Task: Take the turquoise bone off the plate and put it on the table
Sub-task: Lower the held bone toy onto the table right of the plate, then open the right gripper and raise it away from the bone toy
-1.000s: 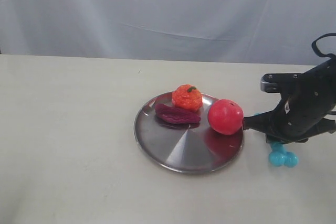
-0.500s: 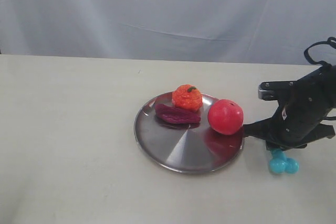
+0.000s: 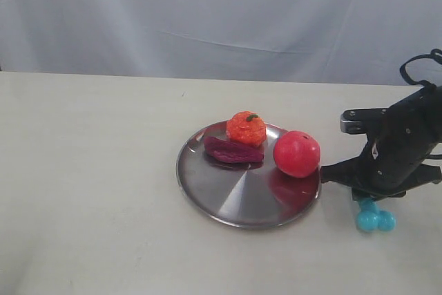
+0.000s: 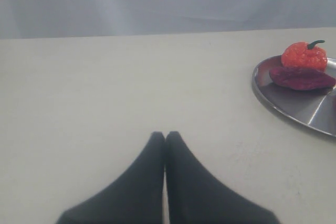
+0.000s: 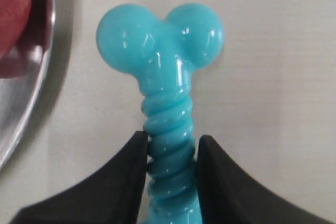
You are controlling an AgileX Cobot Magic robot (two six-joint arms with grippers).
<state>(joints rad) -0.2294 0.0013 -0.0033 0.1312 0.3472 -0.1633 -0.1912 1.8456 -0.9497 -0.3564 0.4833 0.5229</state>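
Right fingers point(image 5: 107, 192) tight on turquoise bone point(image 5: 160, 51) beside seemingly fruit-filled plate point(image 3: 231, 206); left fingers point(image 4: 139, 184) together

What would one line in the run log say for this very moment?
right pincer: shut on bone | bone: off plate, over table beside it | left pincer: shut, empty | release: not yet done

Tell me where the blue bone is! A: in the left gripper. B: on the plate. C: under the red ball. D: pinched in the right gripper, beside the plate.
D: the right gripper's fingers squeeze the bone's ribbed shaft, with the plate off to one side.
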